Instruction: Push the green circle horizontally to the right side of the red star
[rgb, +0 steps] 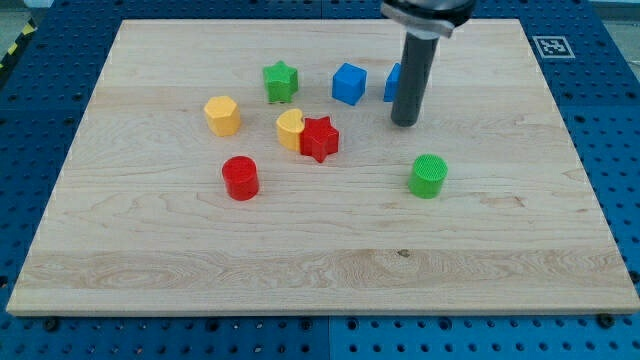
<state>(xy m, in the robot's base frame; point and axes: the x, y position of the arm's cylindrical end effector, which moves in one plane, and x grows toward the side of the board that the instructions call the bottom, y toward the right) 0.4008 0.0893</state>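
The green circle (428, 176) sits right of the board's centre. The red star (320, 138) lies to its left and a little higher, touching a yellow heart (290, 128). My tip (405, 123) is on the board above and slightly left of the green circle, apart from it, and to the right of the red star. The rod hides part of a blue block (392, 83) behind it.
A blue cube (349, 83) and a green star (281, 81) lie toward the view's top. A yellow hexagon (222, 115) is at the left and a red cylinder (240, 178) below it. The wooden board (320, 280) ends on a blue perforated table.
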